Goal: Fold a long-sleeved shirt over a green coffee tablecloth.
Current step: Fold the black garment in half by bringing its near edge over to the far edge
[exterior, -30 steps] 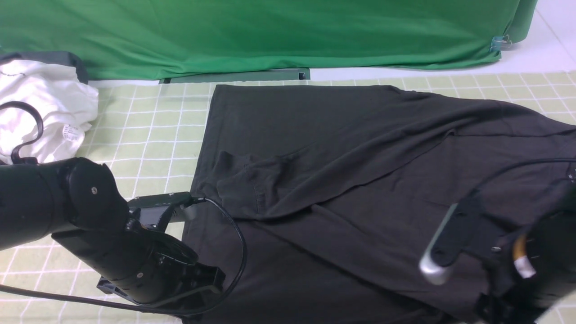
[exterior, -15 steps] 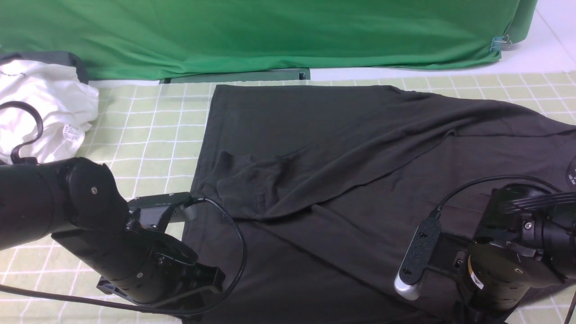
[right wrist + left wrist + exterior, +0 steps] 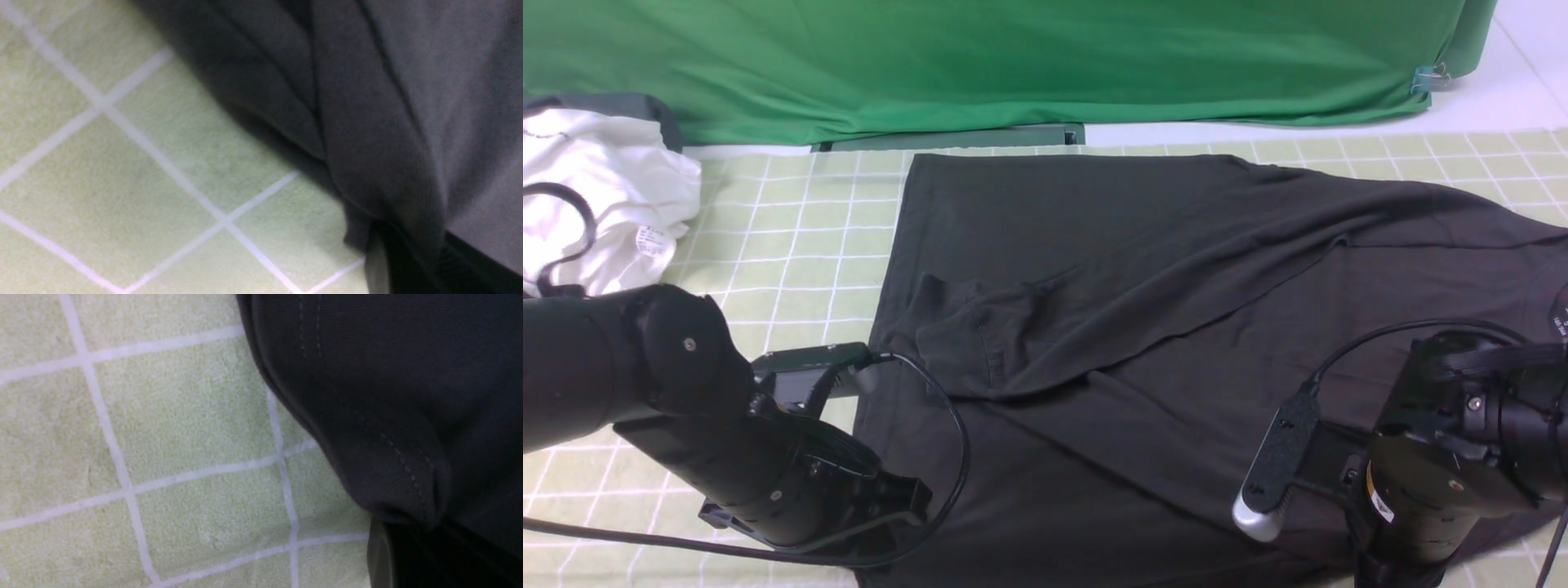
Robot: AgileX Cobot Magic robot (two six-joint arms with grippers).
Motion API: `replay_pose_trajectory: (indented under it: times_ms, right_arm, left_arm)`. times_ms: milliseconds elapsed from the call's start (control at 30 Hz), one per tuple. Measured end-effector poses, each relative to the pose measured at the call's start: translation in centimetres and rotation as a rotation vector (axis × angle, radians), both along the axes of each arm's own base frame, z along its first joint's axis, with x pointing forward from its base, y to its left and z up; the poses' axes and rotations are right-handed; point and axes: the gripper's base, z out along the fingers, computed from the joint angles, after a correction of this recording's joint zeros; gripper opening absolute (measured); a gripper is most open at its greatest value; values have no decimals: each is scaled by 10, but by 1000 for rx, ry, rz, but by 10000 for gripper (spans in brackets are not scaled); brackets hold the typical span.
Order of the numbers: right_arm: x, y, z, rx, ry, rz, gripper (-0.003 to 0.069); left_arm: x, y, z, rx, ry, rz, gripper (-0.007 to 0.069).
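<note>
The long-sleeved shirt (image 3: 1143, 269), dark charcoal, lies spread on the green coffee tablecloth (image 3: 792, 237), with one sleeve and its cuff (image 3: 964, 335) folded across the body. My left arm (image 3: 768, 474) is low at the shirt's near left corner. In the left wrist view, the left gripper (image 3: 408, 547) is shut on the stitched hem (image 3: 388, 396) over the grid cloth (image 3: 184, 424). My right arm (image 3: 1429, 482) is down at the near right edge. There the right gripper (image 3: 400, 253) pinches bunched fabric (image 3: 367, 102) just above the cloth (image 3: 122, 163).
A white garment (image 3: 596, 196) with a small label lies at the back left. A plain deep green backdrop (image 3: 1013, 65) hangs along the far side, with a grey bar (image 3: 947, 137) at its foot. A black cable (image 3: 956, 457) loops from the left wrist over the shirt.
The right arm has dropped down and settled at the shirt's near right edge, and its jaws have closed on the fabric. The left arm has hardly moved.
</note>
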Motion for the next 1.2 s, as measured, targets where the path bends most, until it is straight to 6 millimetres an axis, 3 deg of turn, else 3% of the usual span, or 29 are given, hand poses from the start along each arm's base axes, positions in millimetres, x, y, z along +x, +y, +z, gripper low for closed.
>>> replay_pose_trajectory:
  times_ms: [200, 400, 433, 600, 867, 967, 1167, 1200]
  right_arm:
    - [-15, -3, 10, 72, 42, -85, 43]
    - [-45, -12, 8, 101, 119, -147, 43]
    - [-57, -14, 9, 110, 135, -166, 43]
    - [-81, -15, 23, 125, 122, -190, 43]
    - [-82, -12, 31, 216, 61, -191, 50]
    - [-81, -10, 26, 198, 75, -191, 118]
    - [-80, -9, 20, 150, 107, -116, 332]
    - [-80, -9, 21, 147, 109, -114, 337]
  left_arm:
    - [-14, 2, 19, -26, -8, -23, 29]
    - [-41, 6, 5, -34, 101, -27, 29]
    - [-51, 8, 0, -37, 145, -27, 29]
    - [-63, 8, 4, -67, 169, -25, 29]
    - [-63, 8, 7, -78, 135, -13, 29]
    - [-60, 8, 6, -77, 106, -4, 29]
    - [-60, 8, 6, -75, 99, -3, 29]
    - [-60, 8, 6, -75, 99, -3, 29]
